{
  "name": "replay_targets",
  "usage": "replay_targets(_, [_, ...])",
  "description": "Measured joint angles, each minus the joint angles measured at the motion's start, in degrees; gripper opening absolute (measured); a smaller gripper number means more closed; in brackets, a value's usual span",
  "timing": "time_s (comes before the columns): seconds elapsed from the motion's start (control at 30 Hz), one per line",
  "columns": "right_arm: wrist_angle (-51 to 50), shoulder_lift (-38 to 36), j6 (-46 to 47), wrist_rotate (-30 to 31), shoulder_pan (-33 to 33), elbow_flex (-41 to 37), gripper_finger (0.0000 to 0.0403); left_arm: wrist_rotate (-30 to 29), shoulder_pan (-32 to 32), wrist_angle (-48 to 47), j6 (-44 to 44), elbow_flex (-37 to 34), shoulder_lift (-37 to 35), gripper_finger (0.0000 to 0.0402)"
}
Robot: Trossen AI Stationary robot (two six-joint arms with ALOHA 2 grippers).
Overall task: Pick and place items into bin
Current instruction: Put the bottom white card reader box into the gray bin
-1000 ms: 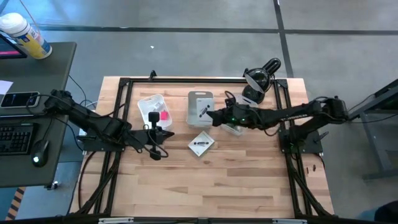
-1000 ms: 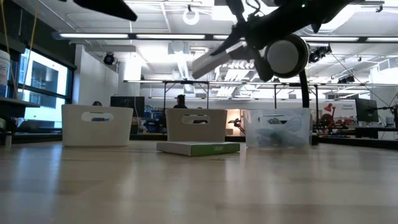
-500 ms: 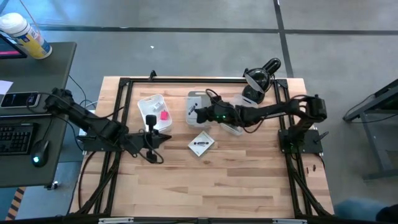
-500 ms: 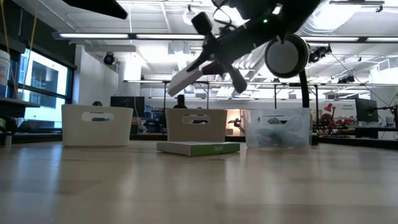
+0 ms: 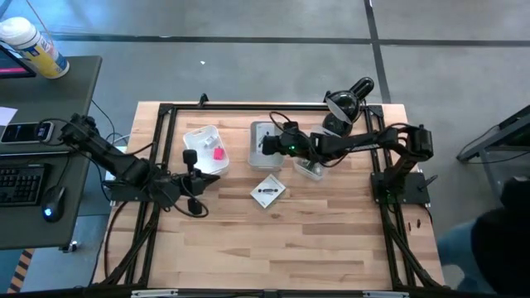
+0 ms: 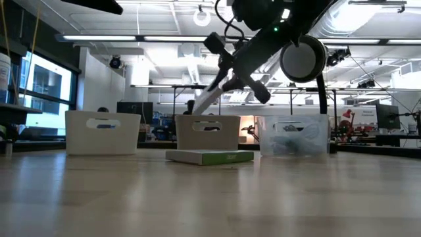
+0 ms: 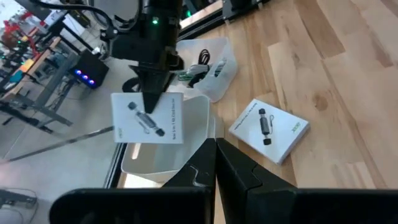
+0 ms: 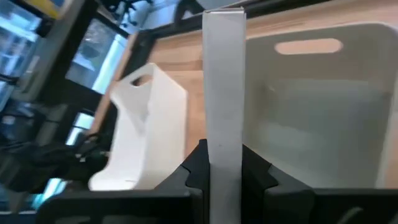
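Both arms are dark, near black, built of slim tubular links joined by chunkier joint housings. Across the upper middle of the high view, the right arm (image 5: 356,145) carries a small green light near its wrist, and thin black cables loop along its links. At mid left, the left arm (image 5: 116,161) looks alike, with cable trailing beside it. The left gripper (image 7: 214,171) has matte black, angular fingers, perhaps plastic. The right gripper (image 8: 224,168) shows similar black, blocky fingers.

Side desk: keyboard (image 5: 18,178), mouse (image 5: 52,204), phone (image 5: 25,132); white canister (image 5: 31,45), possibly wipes.
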Motion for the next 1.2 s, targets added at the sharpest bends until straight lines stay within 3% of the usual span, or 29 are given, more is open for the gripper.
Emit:
replay_targets(0.4, [-3.0, 0.1, 1.6, 0.9, -1.4, 0.0, 0.0040, -1.4, 0.1, -0.2, 0.2, 0.0, -0.3, 0.0000])
replay_targets(1.2, [-4.0, 0.1, 1.4, -3.2, -2.8, -0.1, 0.0069, -2.2, 0.1, 0.0, 0.2, 0.0, -0.2, 0.0000])
